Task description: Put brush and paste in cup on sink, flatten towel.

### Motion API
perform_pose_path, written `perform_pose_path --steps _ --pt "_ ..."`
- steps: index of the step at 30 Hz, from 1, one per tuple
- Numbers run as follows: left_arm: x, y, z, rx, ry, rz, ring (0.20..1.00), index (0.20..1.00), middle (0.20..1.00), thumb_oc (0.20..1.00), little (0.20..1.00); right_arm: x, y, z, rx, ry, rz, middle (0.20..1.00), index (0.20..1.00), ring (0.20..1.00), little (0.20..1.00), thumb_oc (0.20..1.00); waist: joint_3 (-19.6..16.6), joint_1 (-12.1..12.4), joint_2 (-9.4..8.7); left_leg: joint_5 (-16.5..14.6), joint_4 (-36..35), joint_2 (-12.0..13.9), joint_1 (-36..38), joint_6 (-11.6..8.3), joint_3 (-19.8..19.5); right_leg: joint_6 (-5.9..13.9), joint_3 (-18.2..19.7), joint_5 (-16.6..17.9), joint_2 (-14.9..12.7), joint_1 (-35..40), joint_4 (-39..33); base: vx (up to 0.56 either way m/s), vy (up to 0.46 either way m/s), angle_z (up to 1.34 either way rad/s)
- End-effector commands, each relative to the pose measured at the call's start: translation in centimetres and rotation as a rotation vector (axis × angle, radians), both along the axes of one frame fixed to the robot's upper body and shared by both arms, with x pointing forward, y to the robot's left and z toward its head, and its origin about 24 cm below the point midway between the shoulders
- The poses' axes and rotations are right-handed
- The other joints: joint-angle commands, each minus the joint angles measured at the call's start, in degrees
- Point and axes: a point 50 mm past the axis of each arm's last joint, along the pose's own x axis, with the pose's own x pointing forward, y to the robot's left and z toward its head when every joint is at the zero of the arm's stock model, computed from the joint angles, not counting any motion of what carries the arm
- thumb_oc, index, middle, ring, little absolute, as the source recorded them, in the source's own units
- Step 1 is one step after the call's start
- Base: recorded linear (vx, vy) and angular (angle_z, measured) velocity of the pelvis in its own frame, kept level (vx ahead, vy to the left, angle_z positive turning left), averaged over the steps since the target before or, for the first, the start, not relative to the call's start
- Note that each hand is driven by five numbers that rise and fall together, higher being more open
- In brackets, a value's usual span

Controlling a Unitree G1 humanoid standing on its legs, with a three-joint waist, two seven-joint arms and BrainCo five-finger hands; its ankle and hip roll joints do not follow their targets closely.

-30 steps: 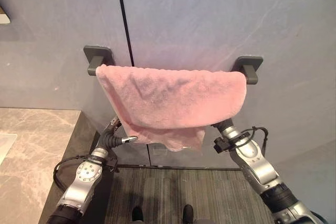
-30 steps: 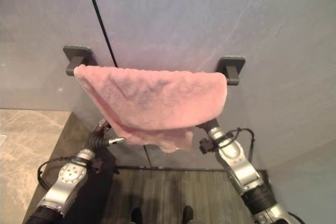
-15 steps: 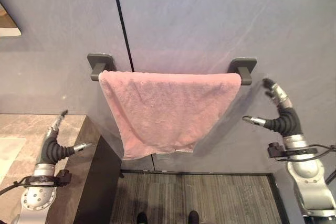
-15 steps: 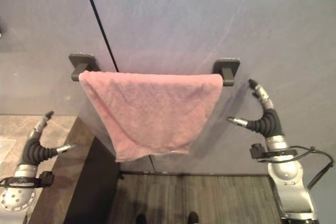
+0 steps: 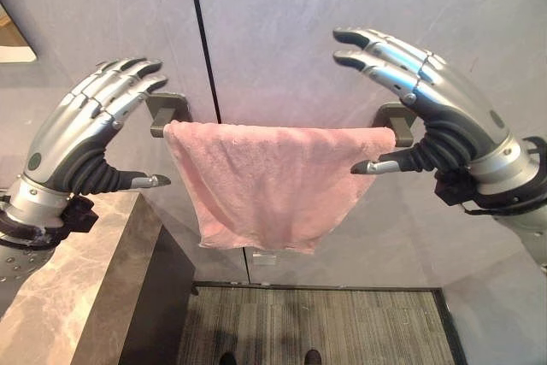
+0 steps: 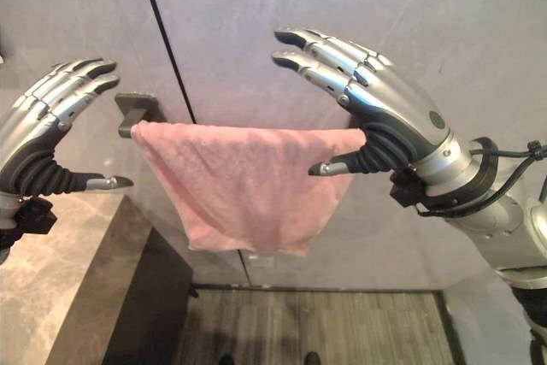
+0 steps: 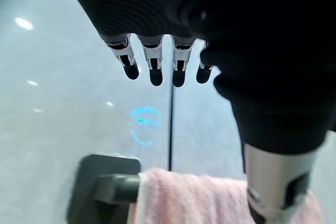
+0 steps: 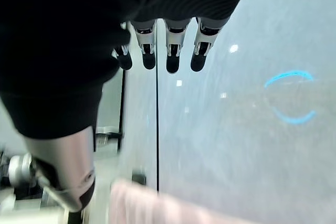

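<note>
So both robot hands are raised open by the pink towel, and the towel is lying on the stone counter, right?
Not quite. The fluffy pink towel hangs over the dark wall rail, not on the counter, as the left eye view shows. The left hand and right hand are raised open beside it.

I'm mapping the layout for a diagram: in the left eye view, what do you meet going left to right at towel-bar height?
Left robot hand → left bar bracket → pink towel → right bar bracket → right robot hand.
</note>
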Motion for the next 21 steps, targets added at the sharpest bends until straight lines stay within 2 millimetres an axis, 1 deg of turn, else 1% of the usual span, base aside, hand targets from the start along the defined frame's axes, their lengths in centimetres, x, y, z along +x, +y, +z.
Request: perform_pose_path --steps 1,3,5,11,12,13,14,18,21 --pt "-0.2 -1.3 1.8 0.149 -0.023 -0.058 1.000 1.000 1.000 1.000 1.000 0.3 1.1 0.5 -0.097 -0.008 0.018 1.000 1.000 1.000 1.000 1.000 0.66 -0.68 -1.60 -0.85 0.17 0.29 1.09 -1.71 -0.12 6.43 0.11 0.98 -4.49 0.98 -0.07 -0.01 0.014 -0.12" --pt "0.3 -2.1 1.3 0.188 0.018 -0.089 1.000 1.000 1.000 1.000 1.000 1.1 1.3 -0.3 -0.132 0.034 -0.001 1.000 1.000 1.000 1.000 1.000 1.00 -1.07 -1.53 -0.74 0.17 0.24 0.75 -1.75 -0.24 6.50 -0.08 1.03 -4.56 0.69 -0.07 -0.01 0.009 -0.18" --pt "0.7 -2.3 0.9 0.196 0.054 -0.103 1.000 1.000 1.000 1.000 1.000 1.4 1.6 -0.8 -0.160 0.055 -0.007 1.000 1.000 1.000 1.000 1.000 1.48 -1.32 -1.48 -0.65 0.17 0.22 0.46 -1.75 -0.28 6.53 -0.02 1.11 -4.64 0.37 -0.07 -0.01 0.006 -0.05" --pt "2.1 -3.3 0.3 0.206 0.105 -0.145 1.000 1.000 1.000 1.000 1.000 2.6 2.4 -1.6 -0.205 0.101 -0.004 1.000 1.000 1.000 1.000 1.000 2.64 -1.71 -0.95 -0.28 0.17 0.05 -0.47 -1.77 -0.27 6.56 -0.14 1.35 -4.72 -0.42 -0.07 0.00 0.000 0.00" --pt "2.7 -3.6 0.0 0.203 0.125 -0.158 1.000 1.000 1.000 1.000 1.000 3.0 2.8 -1.9 -0.214 0.107 -0.003 1.000 1.000 1.000 1.000 1.000 3.14 -1.94 -0.74 -0.09 0.17 0.04 -0.89 -1.79 -0.21 6.64 -0.08 1.52 -4.82 -0.90 -0.07 0.00 0.000 0.00" --pt "2.9 -3.7 0.0 0.202 0.125 -0.160 1.000 1.000 1.000 1.000 1.000 3.1 2.8 -1.9 -0.215 0.106 -0.006 1.000 1.000 1.000 1.000 1.000 3.10 -1.86 -0.67 -0.07 0.17 0.03 -0.96 -1.78 -0.23 6.64 -0.11 1.53 -4.83 -0.95 -0.07 0.00 0.000 0.00" --pt "3.5 -4.1 0.0 0.197 0.125 -0.173 1.000 1.000 1.000 1.000 1.000 3.7 3.5 -1.9 -0.222 0.091 -0.006 1.000 1.000 1.000 1.000 1.000 3.60 -1.96 -0.44 0.13 0.17 -0.01 -1.63 -1.83 -0.25 6.73 0.00 1.70 -4.94 -1.67 -0.07 0.00 0.000 0.00" --pt "4.8 -4.5 0.2 0.195 0.115 -0.168 1.000 1.000 1.000 1.000 1.000 4.8 4.5 -1.5 -0.236 0.049 -0.008 1.000 1.000 1.000 1.000 1.000 4.16 -1.73 0.18 0.62 0.17 0.02 -3.07 -1.93 0.16 6.90 0.44 2.34 -5.10 -3.51 -0.07 0.00 0.003 -0.01" --pt "4.9 -4.3 0.3 0.202 0.112 -0.155 1.000 1.000 1.000 1.000 1.000 4.8 4.6 -1.4 -0.240 0.049 -0.009 1.000 1.000 1.000 1.000 1.000 4.19 -1.55 0.26 0.69 0.17 0.08 -3.53 -1.94 0.32 6.94 0.54 2.43 -5.12 -4.01 -0.07 0.00 0.000 0.00"
